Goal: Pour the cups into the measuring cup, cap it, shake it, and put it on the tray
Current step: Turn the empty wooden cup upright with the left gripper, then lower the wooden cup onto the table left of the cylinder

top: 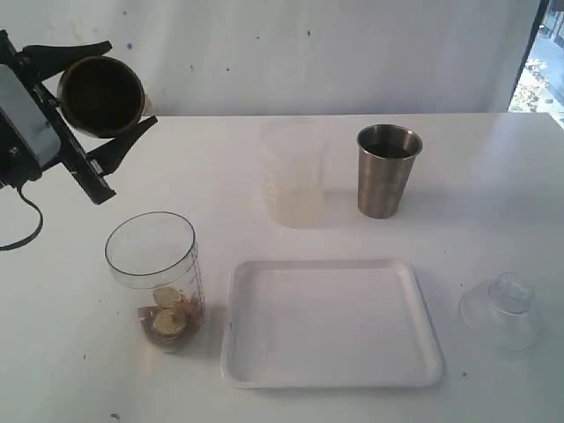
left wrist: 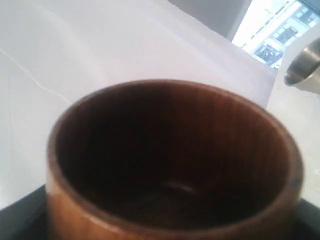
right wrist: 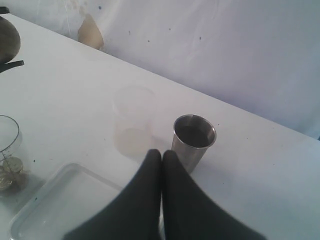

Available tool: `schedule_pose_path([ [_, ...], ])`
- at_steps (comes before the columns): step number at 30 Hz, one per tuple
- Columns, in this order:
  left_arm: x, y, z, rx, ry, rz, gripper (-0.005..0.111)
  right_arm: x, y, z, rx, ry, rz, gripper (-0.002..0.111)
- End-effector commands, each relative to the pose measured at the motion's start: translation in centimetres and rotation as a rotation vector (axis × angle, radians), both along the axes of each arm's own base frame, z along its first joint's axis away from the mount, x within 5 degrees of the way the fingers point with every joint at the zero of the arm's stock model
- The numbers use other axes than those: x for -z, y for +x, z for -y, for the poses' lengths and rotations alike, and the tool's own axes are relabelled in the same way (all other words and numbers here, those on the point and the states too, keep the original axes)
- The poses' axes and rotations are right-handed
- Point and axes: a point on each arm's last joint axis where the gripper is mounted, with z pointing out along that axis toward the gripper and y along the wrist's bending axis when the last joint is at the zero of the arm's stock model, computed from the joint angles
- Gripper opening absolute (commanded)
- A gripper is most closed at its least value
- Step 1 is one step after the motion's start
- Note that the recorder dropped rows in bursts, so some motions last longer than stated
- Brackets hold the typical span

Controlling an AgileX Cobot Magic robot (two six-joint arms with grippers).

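Measuring cup uncapped for pouring, coin-like pieces inside; wooden cup, seemingly empty, clamped tipped in left gripper; right gripper pinched together on nothing, facing steel tumbler, likely next.

The small round-bellied brown wooden cup shows fine upright grain inside and a soft satin sheen along its rim. Toward the far edge of the bench, the tall tapered brushed-steel tumbler is dull grey metal with a faint streaked gloss. The tall clear plastic measuring cylinder is smooth and glossy. The frosted whitish plastic cup looks cloudy and matt. The flat white plastic tray is smooth and faintly shiny. The clear domed plastic lid glints. The white bench top is matt.
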Motion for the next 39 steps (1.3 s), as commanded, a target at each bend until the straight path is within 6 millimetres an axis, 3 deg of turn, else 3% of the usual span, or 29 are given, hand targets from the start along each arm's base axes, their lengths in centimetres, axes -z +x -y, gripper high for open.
schedule_pose_path([
  [1,-0.7,0.1,0.0,0.003,-0.061,-0.003,0.000,0.1,-0.1,0.1,0.005,-0.010,-0.002,0.000],
  [4,-0.8,0.2,-0.2,-0.022,-0.096,-0.016,0.000,0.1,-0.1,0.1,0.005,-0.010,-0.002,0.000],
  [5,-1.1,1.0,-0.9,-0.107,-0.152,-0.054,0.000,0.1,-0.1,0.1,0.005,-0.010,-0.002,0.000],
  [11,-1.1,5.0,-4.1,-0.475,-0.581,-0.444,0.000,0.1,-0.1,0.1,0.005,-0.010,-0.002,0.000],
  [15,0.7,6.3,-4.2,-0.546,-0.492,-0.557,0.000,0.1,-0.1,0.1,0.005,-0.010,-0.002,0.000],
  [19,2.1,6.6,-4.0,-0.543,-0.481,-0.598,0.000,0.1,-0.1,0.1,0.005,-0.010,-0.002,0.000],
  [23,3.3,7.1,-3.8,-0.500,-0.674,-0.696,0.000,0.1,-0.1,0.1,0.005,-0.010,-0.002,0.000],
  [29,6.5,7.1,-1.4,-0.204,-0.688,-0.789,0.000,0.1,-0.1,0.1,0.004,-0.008,-0.003,0.000],
  [32,8.9,7.8,-2.1,-0.297,-0.776,-0.852,0.000,0.1,-0.1,0.1,0.004,-0.008,-0.003,0.000],
  [34,10.5,7.7,-2.0,-0.322,-0.710,-0.874,0.000,0.1,-0.1,0.1,0.004,-0.008,-0.003,0.000],
  [37,11.9,7.2,-0.9,-0.185,-0.554,-0.841,0.000,0.1,-0.1,0.1,0.004,-0.008,-0.003,0.000],
  [39,13.1,7.3,-0.9,-0.189,-0.581,-0.838,0.000,0.1,-0.1,0.1,0.004,-0.008,-0.003,0.000],
])
